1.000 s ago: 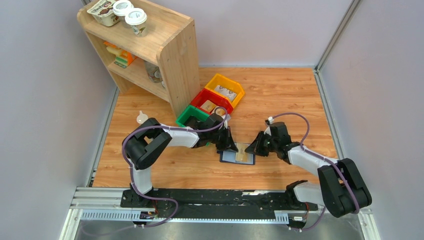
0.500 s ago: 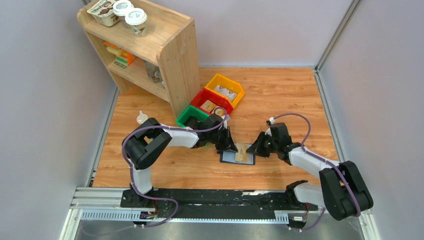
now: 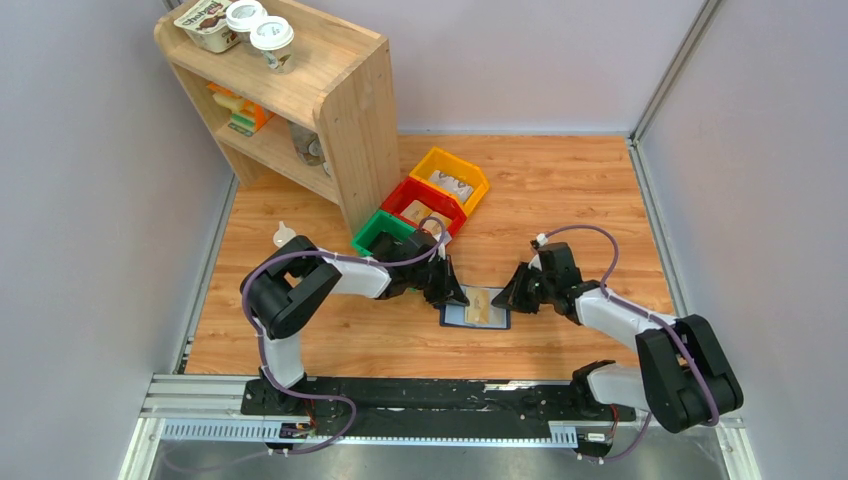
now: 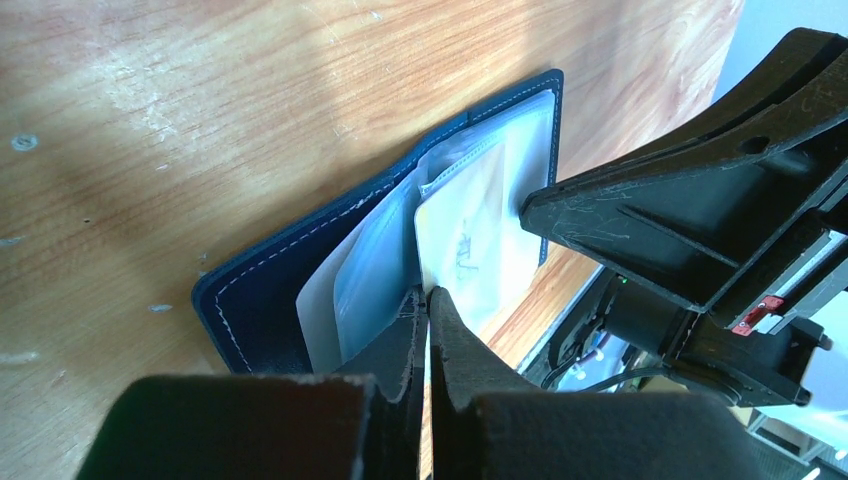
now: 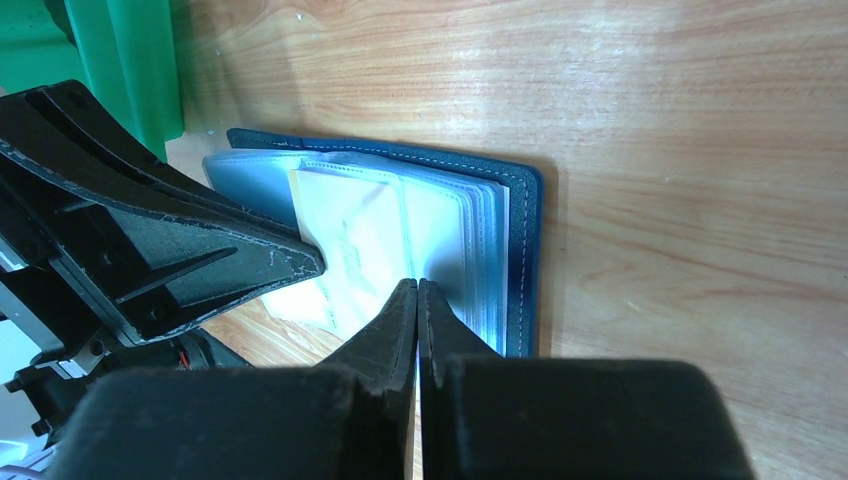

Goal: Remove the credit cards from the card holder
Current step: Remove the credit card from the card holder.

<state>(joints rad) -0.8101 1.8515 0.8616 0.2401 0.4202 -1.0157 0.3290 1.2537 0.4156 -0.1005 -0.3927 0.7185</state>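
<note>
The navy card holder [image 3: 458, 317] lies open on the wooden table between my two grippers, its clear sleeves fanned up. A tan-beige credit card [image 3: 483, 306] rests on top, partly out of a sleeve. My left gripper [image 3: 452, 294] is shut, its tips at the holder's left edge. In the left wrist view the tips [image 4: 428, 293] touch the near edge of the card [image 4: 470, 235] and sleeves over the navy cover [image 4: 255, 300]. My right gripper [image 3: 511, 293] is shut. In the right wrist view its tips [image 5: 417, 284] press on the sleeves beside the card [image 5: 350, 245], inside the navy cover [image 5: 522, 250].
Green [image 3: 383, 231], red [image 3: 424, 203] and yellow [image 3: 453, 177] bins sit in a row just behind the left gripper. A wooden shelf unit [image 3: 350, 110] stands at the back left with cups on top. A small white object [image 3: 284, 236] lies in front of it.
My left gripper has shifted slightly down and left along the holder's edge. The card has shifted slightly left on the holder. The right gripper has barely moved.
</note>
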